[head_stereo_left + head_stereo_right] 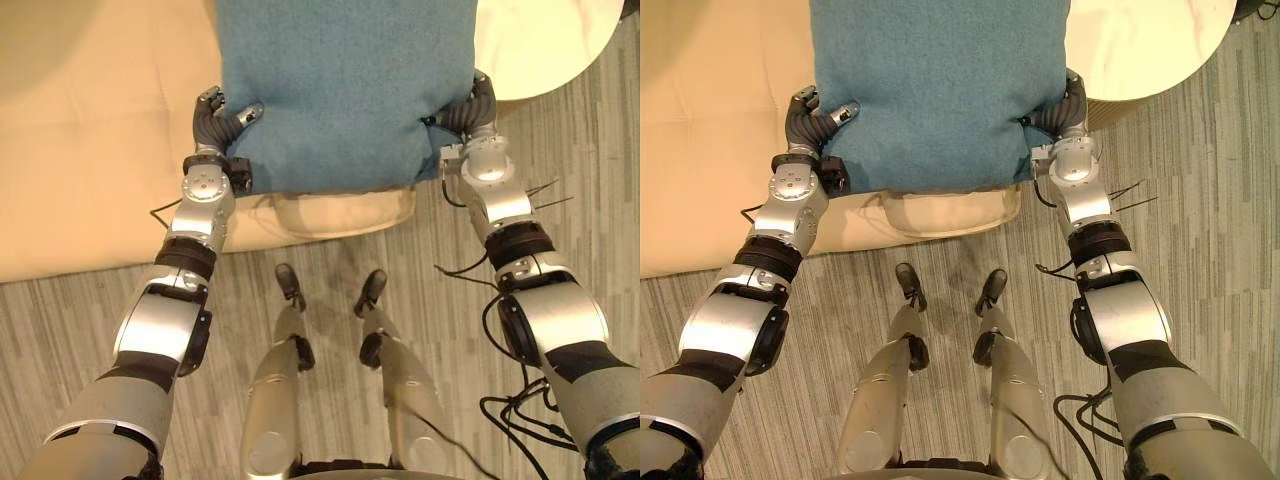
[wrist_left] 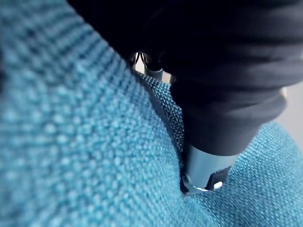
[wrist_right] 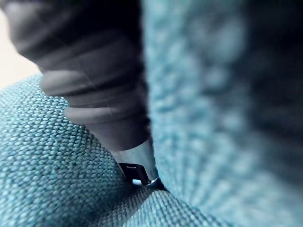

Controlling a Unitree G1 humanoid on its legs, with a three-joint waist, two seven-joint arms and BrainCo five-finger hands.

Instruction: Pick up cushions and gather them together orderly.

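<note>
A blue cushion (image 1: 345, 90) fills the 12 o'clock part of the head views, held up between the two hands. Its near edge hangs over the front edge of a beige sofa (image 1: 90, 150), which spreads from 9 to 12 o'clock.

The left hand (image 1: 213, 122) is at the cushion's near corner at about 11 o'clock. Its thumb lies on the blue cloth, and the rest of the hand wraps the cushion's side edge. In the left wrist view the thumb (image 2: 203, 165) digs into the weave and makes a deep crease, so this hand is clamped on the cushion.

The right hand (image 1: 478, 105) is at the opposite near corner at about 2 o'clock, with the cloth puckered where it bites in. The right wrist view shows a silver digit (image 3: 135, 161) buried in a fold of the blue cloth, so this hand too is gripping the cushion.

Just below the blue cushion, at the centre of the head views, the front end of the sofa's armrest juts out, partly covered by the cushion. A round white surface (image 1: 545, 40) sits at 1 o'clock, beyond the right hand. A grey striped floor (image 1: 600, 170) runs from 3 round to 8 o'clock.
</note>
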